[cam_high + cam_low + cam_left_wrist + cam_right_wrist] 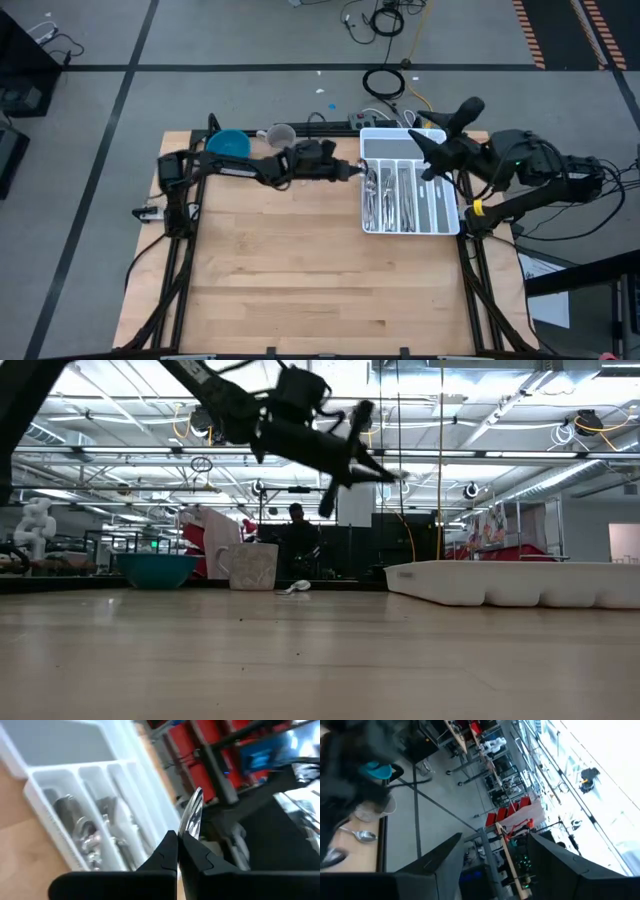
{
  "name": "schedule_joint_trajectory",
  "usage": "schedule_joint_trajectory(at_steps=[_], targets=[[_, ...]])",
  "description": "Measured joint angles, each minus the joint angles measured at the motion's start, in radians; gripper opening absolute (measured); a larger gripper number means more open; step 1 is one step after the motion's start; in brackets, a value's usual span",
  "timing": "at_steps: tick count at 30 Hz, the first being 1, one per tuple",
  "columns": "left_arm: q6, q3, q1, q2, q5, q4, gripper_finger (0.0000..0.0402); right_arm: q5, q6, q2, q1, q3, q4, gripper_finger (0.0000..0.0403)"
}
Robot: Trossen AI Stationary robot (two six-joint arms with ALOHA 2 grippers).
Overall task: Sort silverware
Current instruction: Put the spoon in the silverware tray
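The white tray [448, 205] at the table's back right holds several pieces of silverware [385, 195] in its long compartments [85, 832]. My left gripper [352, 170] reaches in from the left to the tray's left edge, well above the table [368, 460], and is shut on one shiny silver piece [192, 812]. I cannot tell which kind it is. My right gripper [440, 127] is raised over the tray's far right corner, open and with nothing between its fingers [500, 870]. A loose spoon [362, 836] lies on the table near the far edge. My left gripper pinches the silver piece between its two fingers at one end [186, 832]. The rest sticks out forward past the fingertips, roughly in line with them. The fingers come from the table's left, nearly level. The piece is lifted clear, over the tray's left rim.
A blue bowl [228, 143] and a clear cup [280, 133] stand at the far edge, left of the tray. Cables and a power strip [385, 118] lie behind the tray. Bare wood [300, 270] fills the table's near half.
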Motion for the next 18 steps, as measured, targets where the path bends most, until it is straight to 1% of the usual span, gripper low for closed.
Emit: schedule_joint_trajectory(at_steps=[7,10,12,15,18], targets=[[-0.04,0.073,-0.035,0.158,-0.112,-0.012,0.0003,0.0,0.037,0.003,0.0,0.0,-0.013,0.021],[-0.045,0.116,-0.048,0.203,-0.162,-0.017,0.0003,-0.001,0.117,0.004,0.0,-0.001,-0.043,0.021],[-0.016,0.148,-0.053,0.225,-0.178,-0.063,0.0003,-0.002,0.18,0.003,0.0,-0.001,-0.072,0.021],[0.068,0.193,-0.055,0.244,-0.202,-0.16,0.0003,-0.003,0.236,0.003,0.0,-0.001,-0.13,0.021],[0.132,0.222,-0.059,0.243,-0.258,-0.253,0.0003,-0.003,0.286,0.004,0.0,-0.001,-0.166,0.021]])
